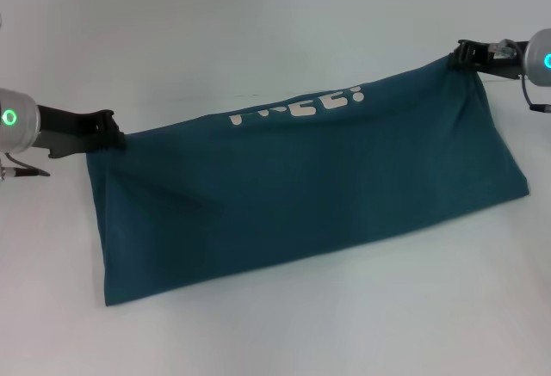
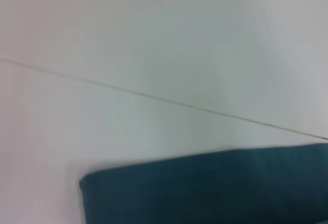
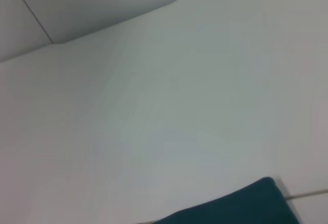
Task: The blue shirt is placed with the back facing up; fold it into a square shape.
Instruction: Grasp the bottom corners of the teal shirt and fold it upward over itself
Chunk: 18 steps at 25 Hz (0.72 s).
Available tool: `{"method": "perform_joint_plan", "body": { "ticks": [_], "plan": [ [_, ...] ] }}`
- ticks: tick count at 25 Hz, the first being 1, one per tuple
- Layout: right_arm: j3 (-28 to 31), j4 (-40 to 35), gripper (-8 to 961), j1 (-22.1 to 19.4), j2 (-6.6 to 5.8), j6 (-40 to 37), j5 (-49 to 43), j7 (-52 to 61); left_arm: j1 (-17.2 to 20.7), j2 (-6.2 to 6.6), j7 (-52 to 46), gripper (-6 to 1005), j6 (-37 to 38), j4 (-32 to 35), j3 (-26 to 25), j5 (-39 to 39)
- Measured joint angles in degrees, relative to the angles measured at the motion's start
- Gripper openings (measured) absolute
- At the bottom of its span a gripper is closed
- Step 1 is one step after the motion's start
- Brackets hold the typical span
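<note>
A: Where were the 2 claws?

B: The left gripper (image 1: 110, 132) sat at the left edge of the head view, clenched on the near-left top corner of the blue shirt (image 1: 301, 191). The right gripper (image 1: 466, 56) was at the upper right, pinched on the opposite top corner, where the cloth bunched into a point.

A: And the shirt between them?

B: It stretched as 1 long band running diagonally from the left claw up to the right claw. The top edge was taut between the 2 grips, and the lower edge lay on the white table (image 1: 258, 15), ending in a lower-left corner close to the front and a lower-right corner below the right gripper. Partial white lettering (image 1: 297, 107) showed along the top edge, cut off by the fold, so I could not read it whole.

A: What did the wrist cameras give?

B: Little. The left wrist view showed a dark teal edge of the shirt (image 2: 205, 190) on the pale surface, with a thin seam line (image 2: 154, 97) crossing the table. The right wrist view showed only 1 corner of the shirt (image 3: 246, 206); no fingers appeared in either.
</note>
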Motion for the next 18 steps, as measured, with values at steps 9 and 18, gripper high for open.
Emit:
{"method": "perform_joint_plan", "body": {
  "ticks": [9,18],
  "plan": [
    [-1.18,3.97,87,3.46,-0.03,6.36,-2.08,0.06,-1.44,-0.80,-0.64,36,-6.40,-2.59,0.04,2.86],
    [-1.55,3.94,92,4.66,-0.07,7.65,-2.15,0.09,-1.61,-0.85,-0.90,36,-7.94,-2.32,-0.19,3.07]
  ]
}}
